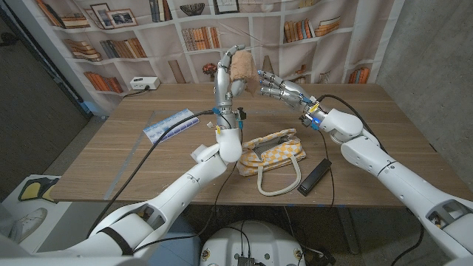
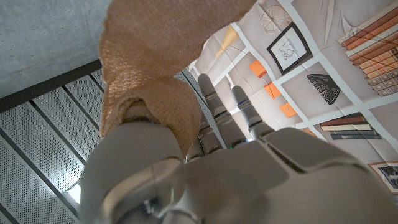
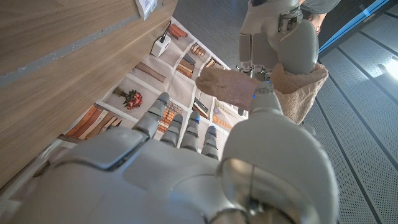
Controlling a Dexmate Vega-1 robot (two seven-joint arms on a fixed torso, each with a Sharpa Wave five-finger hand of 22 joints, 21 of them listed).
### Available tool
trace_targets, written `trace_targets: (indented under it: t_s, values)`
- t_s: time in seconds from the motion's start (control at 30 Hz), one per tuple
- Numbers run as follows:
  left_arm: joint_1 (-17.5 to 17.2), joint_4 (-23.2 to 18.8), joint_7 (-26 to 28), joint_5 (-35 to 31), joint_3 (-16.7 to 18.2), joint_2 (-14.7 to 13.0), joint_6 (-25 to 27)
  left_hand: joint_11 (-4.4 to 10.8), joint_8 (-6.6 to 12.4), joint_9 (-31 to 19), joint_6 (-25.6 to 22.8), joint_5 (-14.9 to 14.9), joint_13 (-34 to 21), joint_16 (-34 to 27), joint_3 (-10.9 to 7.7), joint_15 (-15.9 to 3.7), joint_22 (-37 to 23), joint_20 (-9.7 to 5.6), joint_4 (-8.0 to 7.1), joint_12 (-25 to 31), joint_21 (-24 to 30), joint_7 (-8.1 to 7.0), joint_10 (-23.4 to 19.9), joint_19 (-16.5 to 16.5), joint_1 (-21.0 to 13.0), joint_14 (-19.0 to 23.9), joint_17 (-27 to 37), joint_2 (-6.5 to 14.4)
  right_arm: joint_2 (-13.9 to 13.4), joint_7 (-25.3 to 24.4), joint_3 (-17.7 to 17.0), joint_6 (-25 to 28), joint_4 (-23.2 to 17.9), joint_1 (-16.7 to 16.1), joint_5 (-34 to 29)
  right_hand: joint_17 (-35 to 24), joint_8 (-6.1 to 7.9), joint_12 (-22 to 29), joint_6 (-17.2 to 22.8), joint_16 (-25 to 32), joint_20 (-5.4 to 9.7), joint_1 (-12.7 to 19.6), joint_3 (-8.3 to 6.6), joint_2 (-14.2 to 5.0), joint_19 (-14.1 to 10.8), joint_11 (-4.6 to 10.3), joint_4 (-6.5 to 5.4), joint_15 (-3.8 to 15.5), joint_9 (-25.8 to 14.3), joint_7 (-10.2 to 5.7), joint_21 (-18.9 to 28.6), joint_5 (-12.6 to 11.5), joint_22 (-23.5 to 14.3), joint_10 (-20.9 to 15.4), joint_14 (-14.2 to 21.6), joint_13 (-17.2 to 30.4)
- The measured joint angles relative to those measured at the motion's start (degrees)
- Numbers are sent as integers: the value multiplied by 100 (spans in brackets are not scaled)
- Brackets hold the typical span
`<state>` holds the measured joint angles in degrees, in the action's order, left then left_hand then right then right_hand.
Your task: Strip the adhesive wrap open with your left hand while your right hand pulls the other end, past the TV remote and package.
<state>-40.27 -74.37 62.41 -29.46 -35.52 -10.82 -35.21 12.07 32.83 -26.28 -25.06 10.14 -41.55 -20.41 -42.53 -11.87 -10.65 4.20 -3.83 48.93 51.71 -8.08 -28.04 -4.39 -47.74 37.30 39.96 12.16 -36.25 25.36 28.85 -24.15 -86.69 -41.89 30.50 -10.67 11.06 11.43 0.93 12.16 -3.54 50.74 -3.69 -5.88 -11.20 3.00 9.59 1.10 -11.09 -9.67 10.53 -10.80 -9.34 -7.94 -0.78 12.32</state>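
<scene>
My left hand (image 1: 230, 74) stands raised above the far middle of the table, fingers pointing up and curled around the one roll of tan adhesive wrap (image 1: 240, 70); in the left wrist view the wrap (image 2: 165, 68) drapes over the thumb side of that hand (image 2: 205, 168). My right hand (image 1: 279, 90) reaches in from the right a little lower, fingers extended toward the roll. In the right wrist view, the right hand (image 3: 186, 162) has its thumb up against the loose end of the wrap (image 3: 230, 87), which runs across to the roll in the left hand (image 3: 283, 37); that is not yet a pinch on the free end.

Below both hands, on the wooden table (image 1: 111, 155), I count one yellow checked handbag (image 1: 272, 154) with its handle looped toward me, one black TV remote (image 1: 314, 176) just beside it on the right, and one blue-and-white flat package (image 1: 171, 125) well apart on the left. Black cables cross the tabletop near both arms.
</scene>
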Motion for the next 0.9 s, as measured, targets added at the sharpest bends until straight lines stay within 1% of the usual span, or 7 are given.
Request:
trace_targets:
  t_s: [0.17,0.3,0.5,0.67,0.73,0.8,0.9]
  values:
    - [10,-5,22,-15,-46,-12,31,-1,0,0,0,0,-1,0,19,0,0,31,19,24,22,0,1,31,-41,0,25,6,-6,131,36,-33,-5,41,0,-15,-8,-22,-81,0,-313,162,-92,-64,-74,84,-19,-61,1,-72,0,0,0,85,19,-8]
    - [27,-5,42,-25,-85,-15,59,-1,0,0,0,0,-1,0,19,0,0,31,19,25,22,0,1,31,-47,0,27,12,5,281,63,-69,23,86,60,-14,-8,-68,-26,0,-333,391,-228,-148,-94,206,-8,-57,1,-214,0,0,-12,314,23,-30]
    - [56,14,73,-37,-149,-17,92,-1,0,27,0,0,1,0,43,0,0,31,-5,25,21,0,1,31,-55,1,27,20,62,588,114,-126,174,186,210,-14,-8,-132,-65,-51,-388,745,-417,-236,-154,326,-6,1,1,-274,12,-23,-15,879,-35,-61]
    - [72,50,99,-42,-187,-16,112,-2,0,27,-1,0,5,0,67,0,-1,31,19,48,21,1,3,31,-108,1,26,12,183,789,171,-164,405,324,326,-41,-8,-132,-76,-51,-527,1051,-570,-293,-561,400,12,1,1,-285,116,-52,-15,1224,-126,-89]
    - [72,50,104,-42,-187,-16,116,-10,0,27,-1,0,4,0,67,0,-1,31,19,53,22,1,11,31,-108,1,26,12,216,789,185,-164,471,358,326,-41,-8,-132,-103,-51,-512,1160,-634,-322,-712,451,17,11,1,-297,156,-67,-15,1293,-136,-89]
    - [96,88,107,-43,-223,-16,117,-8,0,27,-1,0,4,0,67,0,-1,31,19,54,21,1,9,31,-108,1,26,12,243,1018,195,-178,509,381,452,-41,-8,-132,-128,-51,-446,1280,-686,-319,-933,530,3,11,1,-292,218,-67,-41,1376,-136,-89]
    - [110,106,112,-43,-245,-16,120,-7,0,27,-1,0,2,0,67,1,-1,31,19,55,43,0,8,31,-108,1,26,12,315,1151,211,-189,593,426,535,-95,-8,-126,-128,32,-207,1437,-778,-328,-1458,704,-53,68,1,-292,363,-67,-68,1731,-6,-92]
